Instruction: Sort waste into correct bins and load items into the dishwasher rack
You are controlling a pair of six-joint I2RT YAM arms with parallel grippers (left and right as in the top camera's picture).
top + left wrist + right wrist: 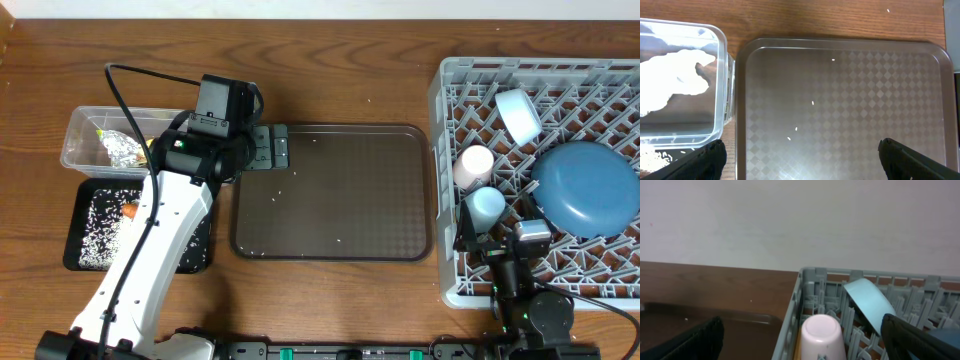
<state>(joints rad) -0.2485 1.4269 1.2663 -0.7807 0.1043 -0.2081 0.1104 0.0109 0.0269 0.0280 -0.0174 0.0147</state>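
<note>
Wood-grain table (330, 60) beneath a pale wall (790, 220), two arms at work. Left gripper (270, 148) hangs with its jaws spread as wide as they go and nothing between them, over the left edge of the brown serving tray (330, 190); its wrist view (802, 155) looks straight down on the tray (840, 100), where a few stray rice grains (813, 103) lie scattered. Just left of that tray stands the clear tub (85, 135), holding crumpled foil (122, 148) and, seen from the wrist, a white tissue (675, 82). On the near side of the tub sits the black tray (80, 215), strewn with more rice and a carrot (129, 210).

Right gripper (497, 238) is likewise fully open and empty, at the near-left corner of the dishwasher rack (450, 100); just beyond its fingertips stands the light blue cup (488, 205), with the pink cup (473, 165) beside that on the far side. The white bowl (518, 113) is tilted among the pegs farther back; the blue plate (585, 185) fills the rack's right side.
</note>
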